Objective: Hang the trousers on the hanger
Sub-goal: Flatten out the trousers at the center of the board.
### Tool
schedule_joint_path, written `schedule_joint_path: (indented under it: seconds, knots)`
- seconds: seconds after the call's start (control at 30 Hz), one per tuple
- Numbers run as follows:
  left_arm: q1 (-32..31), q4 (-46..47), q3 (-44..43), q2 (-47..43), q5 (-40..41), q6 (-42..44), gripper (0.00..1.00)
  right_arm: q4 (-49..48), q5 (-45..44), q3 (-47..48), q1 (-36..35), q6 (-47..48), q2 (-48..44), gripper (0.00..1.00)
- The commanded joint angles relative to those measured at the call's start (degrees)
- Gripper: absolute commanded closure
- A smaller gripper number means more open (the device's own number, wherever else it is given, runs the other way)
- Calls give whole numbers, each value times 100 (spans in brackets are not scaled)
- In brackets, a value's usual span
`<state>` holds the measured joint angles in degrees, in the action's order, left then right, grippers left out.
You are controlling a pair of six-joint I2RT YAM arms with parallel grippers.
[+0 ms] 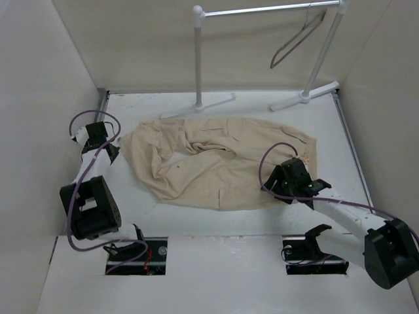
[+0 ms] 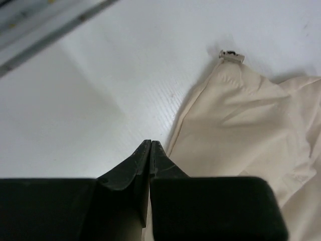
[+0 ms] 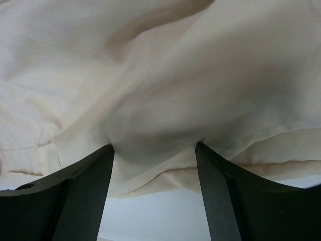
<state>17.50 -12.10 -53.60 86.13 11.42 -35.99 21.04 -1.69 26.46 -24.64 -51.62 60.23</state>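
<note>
Beige cloth: the trousers (image 1: 216,163) lie crumpled in a curve on the white table (image 1: 196,219), mid-frame in the overhead view, with no part lifted.
Hanger: the grey wire hanger (image 1: 298,39) hangs bare on the white rack (image 1: 262,10) at the upper right, well apart from the cloth.
Left gripper (image 2: 151,145): its fingers are pressed together with no cloth visible between them. The tips sit just beside the garment's left edge, below a small metal clasp (image 2: 231,56).
Right gripper (image 3: 154,146): the jaws are spread wide over a fold at the garment's lower right end, not yet pinching it.
Progress: apparently at the very start, with nothing grasped and nothing hung.
Left to do: grip the cloth, lift it, then drape it on the hanger.
</note>
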Motion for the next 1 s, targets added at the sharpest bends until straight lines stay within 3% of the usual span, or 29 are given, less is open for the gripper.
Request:
schedule_joint_path:
  seconds: [0.0,0.07,0.27,0.5,0.67,0.83,0.97]
  knots:
    - [249,-258,402,-578,300,-84,100,-390,-77,219,17,116,68,27]
    - [364,-171,596,-702,107,-101,95,-434,-42,237,8,178,129,25]
    - [295,744,404,-247,-1027,-102,60,-504,99,325,-9,310,218,23]
    - [39,762,-527,1019,-1107,-49,57,-478,126,264,-141,310,33,23]
    - [-136,525,-1230,1906,-1028,65,58,-478,99,228,-159,161,-81,24]
    - [-268,138,-1495,2417,-519,241,87,-443,46,290,-150,55,-169,24]
    - [-286,164,-1311,2234,-123,233,100,-434,20,404,-80,73,-91,24]
